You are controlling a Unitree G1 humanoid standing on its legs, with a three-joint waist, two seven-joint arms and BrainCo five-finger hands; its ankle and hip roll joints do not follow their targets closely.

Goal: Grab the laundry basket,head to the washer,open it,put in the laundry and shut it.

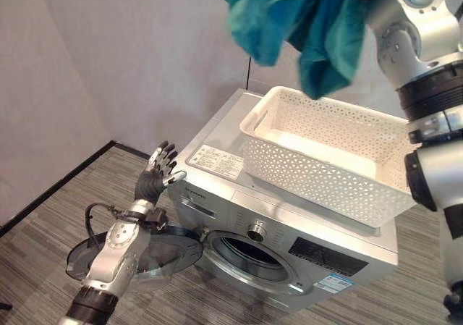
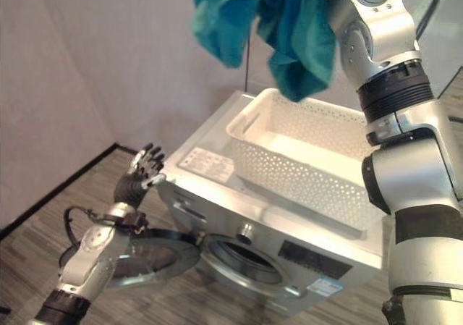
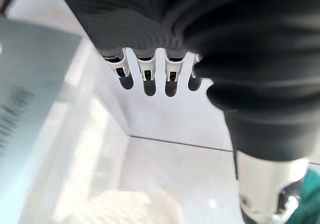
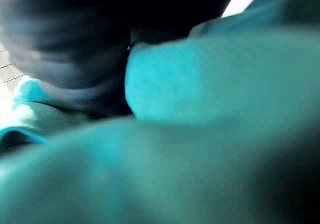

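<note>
Left eye view: teal crumpled cloth garment (image 1: 304, 21) hangs from raised right arm above white perforated plastic basket (image 1: 325, 158), right-hand grip can't tell; silver washer's round opening (image 1: 249, 256) lies below, nearer; left hand (image 1: 160, 167) released.

No text is legible. The washing machine (image 1: 289, 216) carries a white printed label (image 1: 218, 161) on its top and a blue sticker (image 1: 327, 282) on its front; print unreadable.

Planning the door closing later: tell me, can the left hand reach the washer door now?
Probably yes: the left hand hovers open beside the washer, just above the swung-open door, with nothing between them.
</note>
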